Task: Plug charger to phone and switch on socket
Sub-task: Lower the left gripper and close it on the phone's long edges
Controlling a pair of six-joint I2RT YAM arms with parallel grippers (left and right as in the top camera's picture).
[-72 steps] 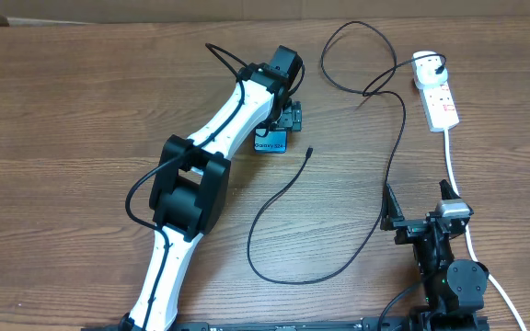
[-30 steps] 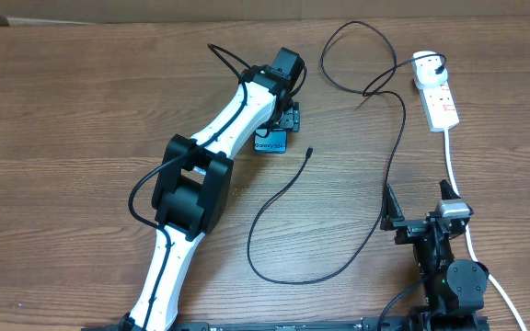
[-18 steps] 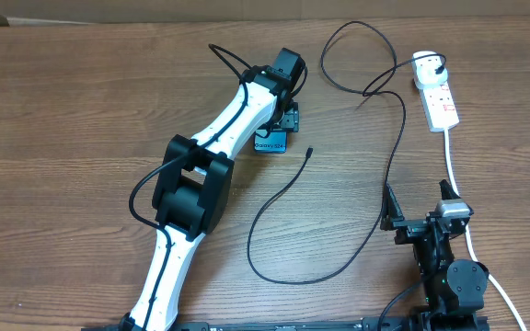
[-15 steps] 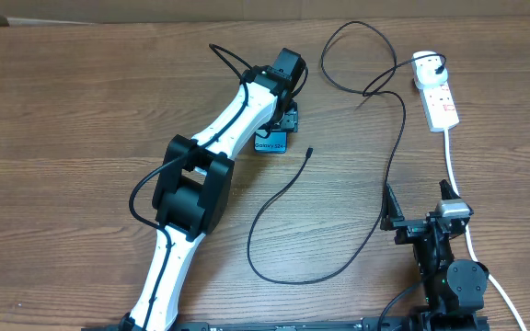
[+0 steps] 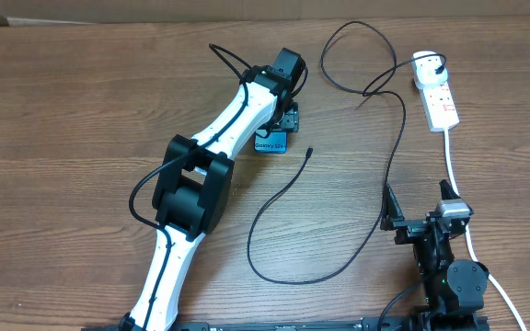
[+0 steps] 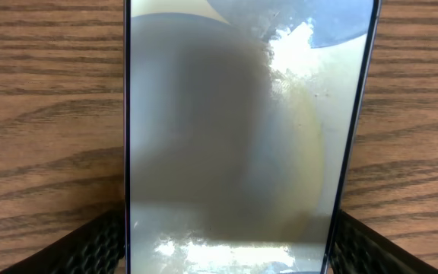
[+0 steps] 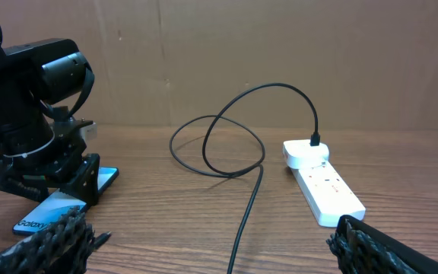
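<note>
Brown wood-grain table (image 5: 63, 110), plain brown board wall (image 7: 280, 46) behind; on it one phone (image 5: 270, 142), one charger (image 5: 309, 152), one socket (image 5: 438, 103), two arms. Left gripper (image 5: 288, 117) straddles the phone mid-table, pads (image 6: 101, 245) at its edges, can't tell if clamped. Right gripper (image 5: 418, 206) gapes empty near the front edge; charger tip lies loose just right of the phone.

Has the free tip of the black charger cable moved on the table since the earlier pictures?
No. In the overhead view the charger tip lies where it lay before, in the same place against the socket and the phone.
</note>
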